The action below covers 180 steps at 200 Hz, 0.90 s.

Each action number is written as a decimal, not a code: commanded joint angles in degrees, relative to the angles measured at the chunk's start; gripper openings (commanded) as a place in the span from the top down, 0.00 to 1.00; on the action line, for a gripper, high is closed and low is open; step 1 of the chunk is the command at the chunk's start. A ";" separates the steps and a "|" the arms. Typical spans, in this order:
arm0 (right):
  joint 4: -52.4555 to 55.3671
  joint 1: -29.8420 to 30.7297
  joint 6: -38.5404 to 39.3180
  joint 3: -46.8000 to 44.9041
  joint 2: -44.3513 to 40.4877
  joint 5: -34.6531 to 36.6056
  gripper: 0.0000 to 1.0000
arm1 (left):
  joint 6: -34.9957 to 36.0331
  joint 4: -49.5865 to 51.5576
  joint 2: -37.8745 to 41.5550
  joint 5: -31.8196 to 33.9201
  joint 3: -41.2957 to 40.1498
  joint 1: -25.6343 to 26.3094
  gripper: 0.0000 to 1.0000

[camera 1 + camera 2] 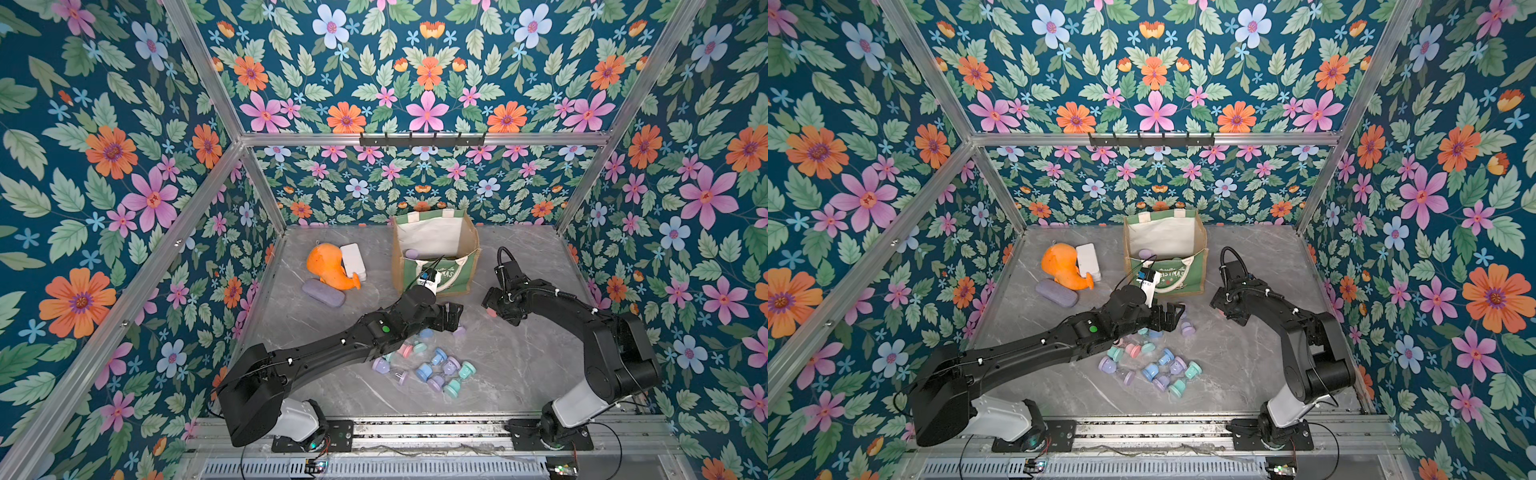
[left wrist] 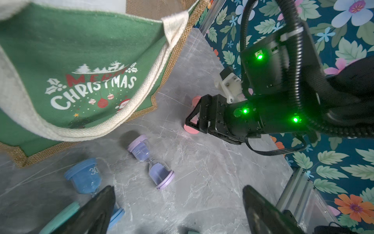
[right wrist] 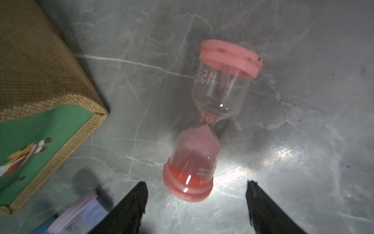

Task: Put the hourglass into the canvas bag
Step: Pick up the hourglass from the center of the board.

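Near the counter's far edge, in a top view, shows canvas bag (image 1: 455, 276) upright, pink hourglass (image 1: 491, 312) just right of it beneath right gripper (image 1: 490, 305). Left wrist: shows left gripper (image 2: 178, 187) spread, empty. Right wrist: shows right gripper (image 3: 196, 183) spread, straddling the lying pink hourglass (image 3: 194, 154) at its base.

pink hourglass (image 2: 189, 129) — mostly hidden behind right gripper (image 2: 197, 114) | canvas bag (image 1: 472, 243) print — partly covered

Canvas bag (image 2: 91, 40): matt green cloth, coarse tan burlap edging. Pink hourglass (image 3: 197, 154): clear glossy bulbs, matt plastic caps. Tabletop (image 3: 303, 91): smooth, glossy, grey marble-look surface.
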State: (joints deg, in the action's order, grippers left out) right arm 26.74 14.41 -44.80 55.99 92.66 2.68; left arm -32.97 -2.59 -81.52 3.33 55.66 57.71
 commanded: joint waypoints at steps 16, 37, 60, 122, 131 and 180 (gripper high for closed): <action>-0.97 0.04 -0.67 0.70 3.88 -0.04 0.26 | 0.93 -0.13 -0.39 1.56 0.53 0.08 0.00; -1.34 -0.01 -0.79 0.97 5.48 0.05 0.29 | 0.98 0.03 -0.57 1.56 0.68 0.04 0.00; -1.07 0.00 -0.62 1.15 6.63 1.09 0.32 | 0.98 0.26 -0.41 1.82 0.59 0.06 0.00; -1.78 -0.01 -0.64 0.32 7.42 0.95 0.42 | 1.07 0.64 -0.05 3.07 0.31 0.09 0.00; -1.94 -0.01 -0.39 0.21 7.29 0.84 0.45 | 1.16 0.82 -0.06 3.08 0.35 0.05 0.00; -2.47 0.00 -0.18 -0.21 6.53 0.31 0.55 | 1.16 1.18 0.20 3.77 0.41 0.11 0.00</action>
State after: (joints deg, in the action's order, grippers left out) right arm 23.31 14.33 -44.56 56.27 98.89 5.61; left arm -32.62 -2.07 -81.65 6.13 55.86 57.84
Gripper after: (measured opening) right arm 0.476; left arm 0.998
